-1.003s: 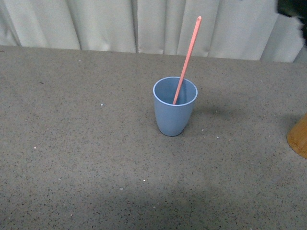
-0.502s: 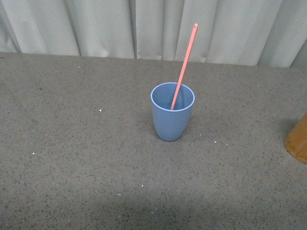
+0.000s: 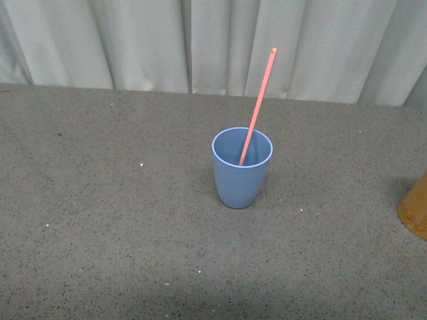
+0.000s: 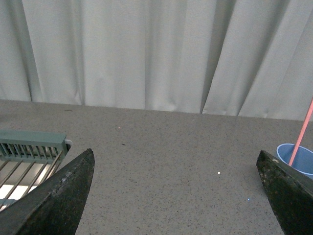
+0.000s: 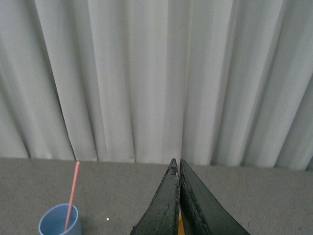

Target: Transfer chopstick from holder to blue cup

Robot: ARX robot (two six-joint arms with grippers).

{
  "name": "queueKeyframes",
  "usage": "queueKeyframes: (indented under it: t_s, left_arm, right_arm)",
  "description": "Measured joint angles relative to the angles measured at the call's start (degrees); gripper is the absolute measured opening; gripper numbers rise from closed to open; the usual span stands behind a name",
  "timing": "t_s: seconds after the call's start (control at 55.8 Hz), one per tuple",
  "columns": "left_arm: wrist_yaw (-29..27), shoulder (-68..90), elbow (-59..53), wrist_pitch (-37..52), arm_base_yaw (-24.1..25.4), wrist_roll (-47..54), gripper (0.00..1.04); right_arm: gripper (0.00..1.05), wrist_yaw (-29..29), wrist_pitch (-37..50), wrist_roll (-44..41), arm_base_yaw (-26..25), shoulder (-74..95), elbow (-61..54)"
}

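The blue cup [image 3: 242,168] stands upright in the middle of the grey table, with one salmon-pink chopstick [image 3: 257,106] leaning in it toward the back right. The orange-brown holder [image 3: 415,207] shows only as a sliver at the right edge of the front view. Neither arm shows in the front view. My left gripper [image 4: 176,161] is open and empty above bare table; the cup [image 4: 298,159] and chopstick [image 4: 302,133] sit beside one of its fingers. My right gripper [image 5: 177,164] is shut, with a thin orange sliver showing between the finger bases; the cup [image 5: 59,221] and chopstick [image 5: 72,193] are well off to its side.
Pale grey curtains [image 3: 200,40] hang along the table's far edge. A green slatted rack [image 4: 29,152] lies on the table near my left gripper. The tabletop [image 3: 100,220] is speckled grey.
The front view has shifted: the cup and chopstick now sit lower in the frame than a second ago. A dark shape at the top right corner a second ago is gone.
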Motion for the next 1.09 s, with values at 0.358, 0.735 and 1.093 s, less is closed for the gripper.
queueKeyframes:
  t_s: [0.358,0.735,1.093]
  left_arm:
    - [0.0,0.0,0.0,0.0,0.0,0.0,0.98]
    - [0.0,0.0,0.0,0.0,0.0,0.0,0.98]
    - [0.0,0.0,0.0,0.0,0.0,0.0,0.98]
  right_arm:
    - [0.01,0.0,7.9,0.0,0.0,-10.7,-19.9]
    - [0.01,0.0,10.1,0.0,0.0,-15.7,-27.3]
    - [0.01,0.0,10.7,0.0,0.0,-17.8,-29.9]
